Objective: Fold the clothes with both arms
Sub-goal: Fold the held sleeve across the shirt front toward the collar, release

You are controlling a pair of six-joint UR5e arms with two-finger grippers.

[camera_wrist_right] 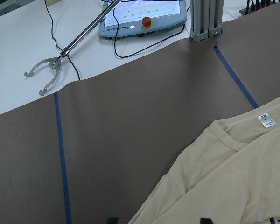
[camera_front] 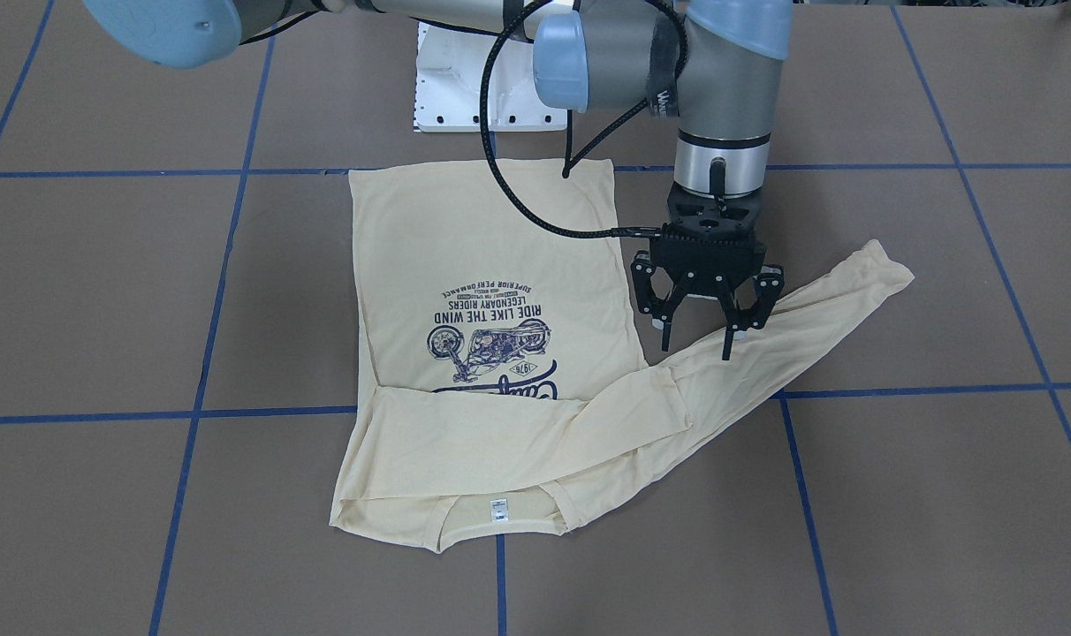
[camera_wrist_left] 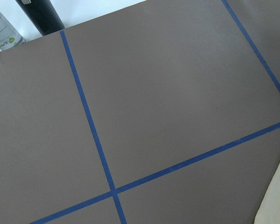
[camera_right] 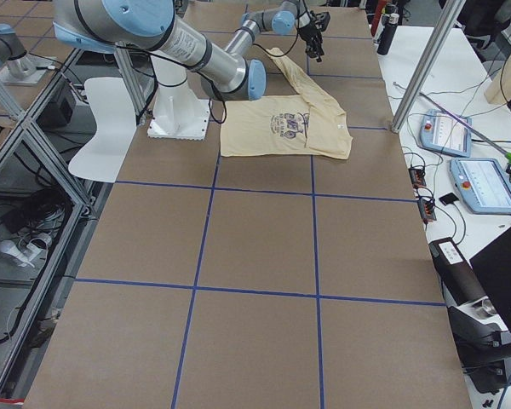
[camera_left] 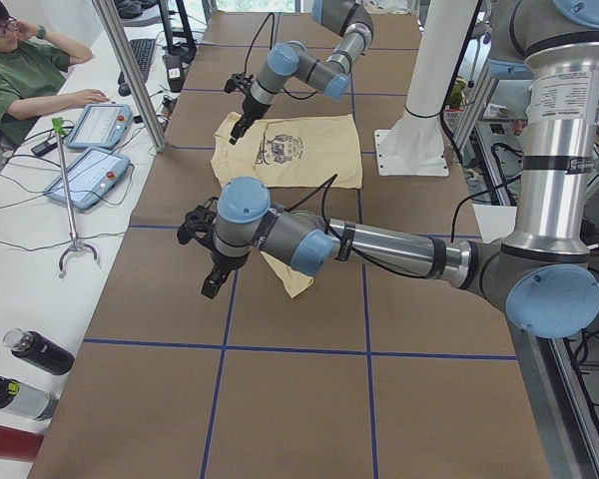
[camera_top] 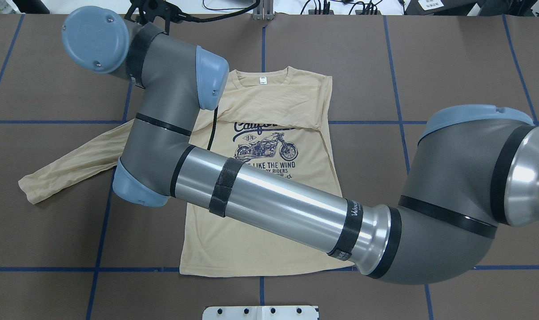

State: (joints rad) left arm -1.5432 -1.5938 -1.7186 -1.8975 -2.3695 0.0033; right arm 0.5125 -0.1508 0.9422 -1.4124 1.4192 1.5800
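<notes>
The cream shirt lies flat and print-up, with its collar label toward the operators. One sleeve is folded across the chest. The other sleeve stretches out to my left. My right arm reaches across the shirt. My right gripper is open and empty, held high above the stretched sleeve near the shoulder. Its fingertips show at the bottom edge of the right wrist view. My left gripper shows only in the exterior left view, raised beyond the sleeve's end. I cannot tell whether it is open.
The white pedestal base stands at the robot's side of the shirt. Beyond the far table edge are a teach pendant, a metal post and a grabber tool. Bottles stand at the far-left corner. An operator sits by the teach pendant.
</notes>
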